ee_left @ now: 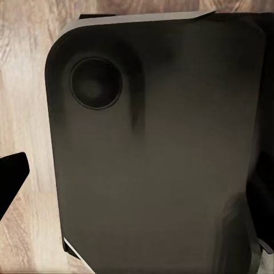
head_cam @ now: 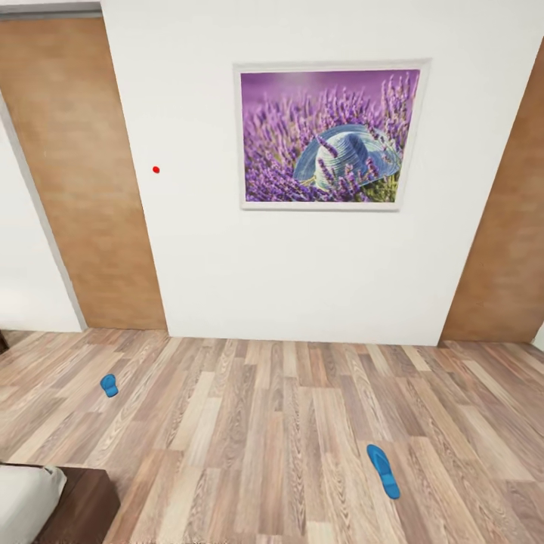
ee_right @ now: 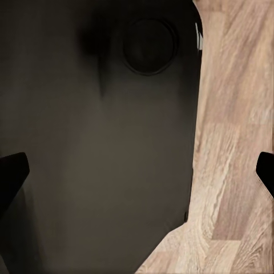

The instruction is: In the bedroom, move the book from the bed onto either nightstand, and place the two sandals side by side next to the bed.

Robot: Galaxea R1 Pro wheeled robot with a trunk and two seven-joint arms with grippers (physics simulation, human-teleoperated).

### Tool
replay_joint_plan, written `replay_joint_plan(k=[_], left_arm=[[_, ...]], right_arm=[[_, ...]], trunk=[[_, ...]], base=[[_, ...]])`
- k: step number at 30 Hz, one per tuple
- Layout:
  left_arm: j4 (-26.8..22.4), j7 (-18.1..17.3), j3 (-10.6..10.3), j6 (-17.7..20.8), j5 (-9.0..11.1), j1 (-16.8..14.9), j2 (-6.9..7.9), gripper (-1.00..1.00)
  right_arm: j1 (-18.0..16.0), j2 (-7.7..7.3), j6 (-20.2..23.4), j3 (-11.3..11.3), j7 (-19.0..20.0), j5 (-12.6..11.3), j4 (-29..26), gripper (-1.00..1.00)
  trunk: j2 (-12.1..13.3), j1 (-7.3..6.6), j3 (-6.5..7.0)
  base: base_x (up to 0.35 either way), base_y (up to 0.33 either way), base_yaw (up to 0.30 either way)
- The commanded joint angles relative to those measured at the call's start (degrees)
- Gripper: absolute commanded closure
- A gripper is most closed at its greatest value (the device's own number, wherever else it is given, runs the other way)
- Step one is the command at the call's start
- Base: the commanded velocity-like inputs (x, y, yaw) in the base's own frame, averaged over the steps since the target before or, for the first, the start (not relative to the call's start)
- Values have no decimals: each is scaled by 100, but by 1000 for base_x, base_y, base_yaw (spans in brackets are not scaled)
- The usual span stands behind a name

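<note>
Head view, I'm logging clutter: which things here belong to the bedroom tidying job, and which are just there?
Job: sandal on the left; sandal on the right; bed corner.
Just there: lavender picture; wooden doors; red dot on the wall.

A white wall (head_cam: 302, 272) carries a framed lavender picture (head_cam: 329, 136), flanked by brown doors (head_cam: 83, 174) above wood-plank floor (head_cam: 287, 438).
</note>
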Motion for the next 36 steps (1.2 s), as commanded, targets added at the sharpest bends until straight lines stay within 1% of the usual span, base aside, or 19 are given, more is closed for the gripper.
replay_joint_plan(k=[1,5,15,21,22,24,25,26,27,31,33,36], left_arm=[[-9,-1,4,-10,0,3,2,-100],[-38,-1,15,-46,3,3,19,-100],[-94,-1,18,-66,1,3,18,-100],[-387,7,18,-143,12,3,25,-100],[-508,12,18,-147,14,3,27,-100],[-907,21,21,-151,71,3,43,-100],[-1072,23,20,-150,127,3,49,-100],[-1314,26,22,-150,222,3,53,-100],[-1402,27,21,-153,251,3,54,-100],[-2373,47,25,-163,399,3,71,-100],[-2595,50,26,-162,431,3,72,-100],[-2734,46,25,-164,449,3,69,-100]], right_arm=[[-4,-1,1,-4,3,-1,1,-100],[-5,-1,-31,3,14,10,1,-100],[-4,-1,-49,-11,31,-26,1,-100],[-3,-12,-77,-22,36,-30,-67,-100],[-4,-19,-81,-24,37,-30,-84,-100],[-4,-30,-85,-30,36,-30,-216,-100],[-5,-32,-86,-31,35,-30,-349,-100],[-5,-34,-86,-31,33,-30,-595,-100],[-5,-34,-86,-31,27,-30,-676,-100],[-5,-42,-85,-40,3,-30,-1188,-100],[-5,-42,-82,-45,1,-30,-1360,-100],[-2,-44,-83,-47,4,-30,-1514,-100]], trunk=[[-2,0,-4],[-2,0,-4],[-2,0,-4],[-2,0,-4],[-2,0,-4],[-2,0,-4],[-2,0,-4],[-2,0,-4],[-2,0,-4],[-2,0,-4],[-2,0,-4],[-2,0,-4]], base=[[7,0,164],[143,0,71],[308,0,6],[323,0,0],[324,0,0],[325,0,0],[325,0,0],[327,0,0],[328,0,0],[311,0,0],[280,0,0],[276,0,0]])
